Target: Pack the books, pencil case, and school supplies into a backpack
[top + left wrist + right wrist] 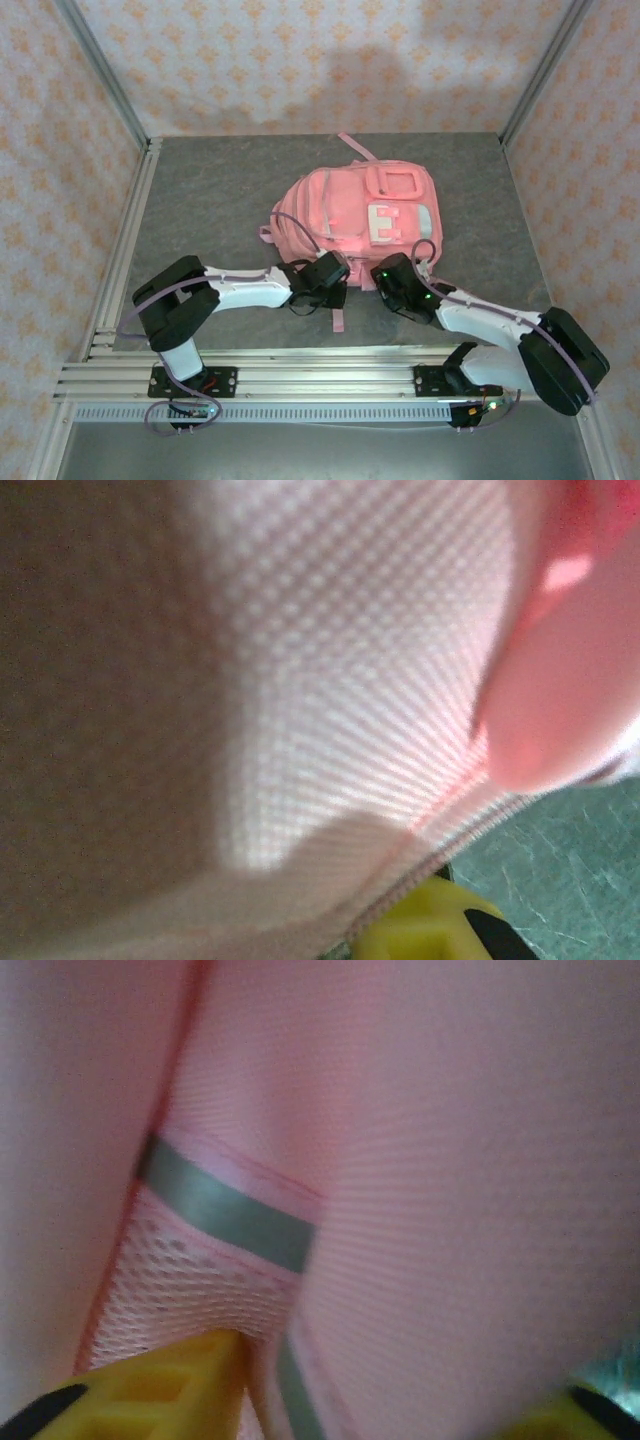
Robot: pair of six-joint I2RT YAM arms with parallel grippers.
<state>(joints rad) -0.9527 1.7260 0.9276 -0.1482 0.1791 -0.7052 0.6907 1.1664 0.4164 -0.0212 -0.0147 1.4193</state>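
The left gripper (328, 272) is clamped on the near edge of the backpack (345, 210). Its wrist camera shows one yellow finger (425, 932) under lifted, finely woven pink cloth with a stitched seam. The right gripper (370, 1400) is closing, its two yellow fingers (150, 1395) well apart against pink fabric, a grey strip (225, 1205) and pale mesh (190, 1280). The overhead camera shows two arms and one backpack, flat mid-worktop (200, 200), with a white clasp (385, 222) and a pale blue patch (428, 218).

Large pink backpack (335, 212), flat on its back, front pockets up.
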